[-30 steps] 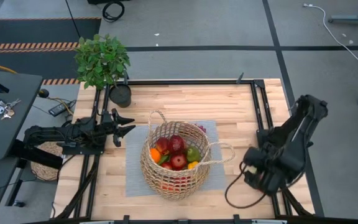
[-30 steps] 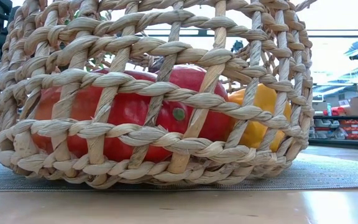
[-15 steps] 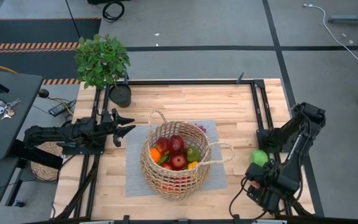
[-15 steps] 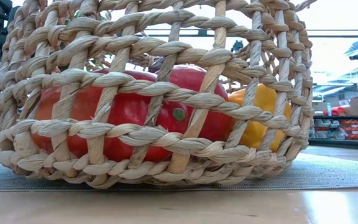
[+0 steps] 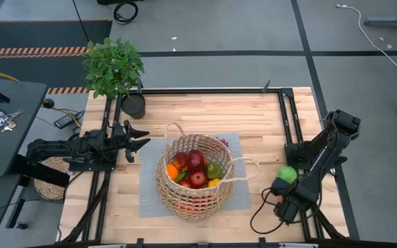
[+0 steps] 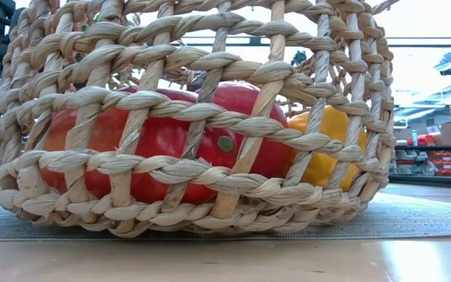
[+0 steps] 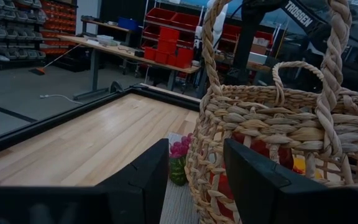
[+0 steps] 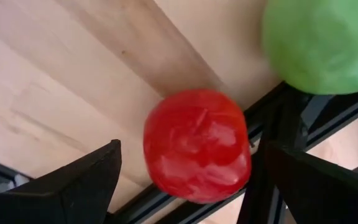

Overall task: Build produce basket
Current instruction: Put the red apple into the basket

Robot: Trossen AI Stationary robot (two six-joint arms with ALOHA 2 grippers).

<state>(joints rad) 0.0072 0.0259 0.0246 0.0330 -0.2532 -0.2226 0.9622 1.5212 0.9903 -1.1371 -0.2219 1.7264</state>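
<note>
The tan wicker basket [image 5: 191,176] stands on a grey mat [image 5: 150,176] mid-table and holds several red, green, orange and yellow fruits [image 5: 197,169]. In the low view a big red fruit [image 6: 163,145] and a yellow one [image 6: 331,149] show through the basket's weave [image 6: 186,70]. My left gripper [image 5: 141,141] is open and empty, level, just left of the basket [image 7: 278,124]. My right gripper [image 8: 191,155] is open near the table's right near corner, its fingers on either side of a red fruit [image 8: 197,137] lying on the table, apart from it. A green fruit [image 5: 287,173] lies beside it.
A black frame rail [image 8: 278,118] runs right beside the red fruit and the green fruit [image 8: 322,43]. A pink and green item [image 7: 179,155] lies at the basket's far foot. A potted plant [image 5: 114,65] stands at the far left corner. A small woven disc [image 5: 50,182] lies off the table's left.
My right gripper has gone toward the table's near edge, off the place where the green fruit lies; the green fruit, hidden under it a second ago, now shows. The basket and my left gripper have kept still.
</note>
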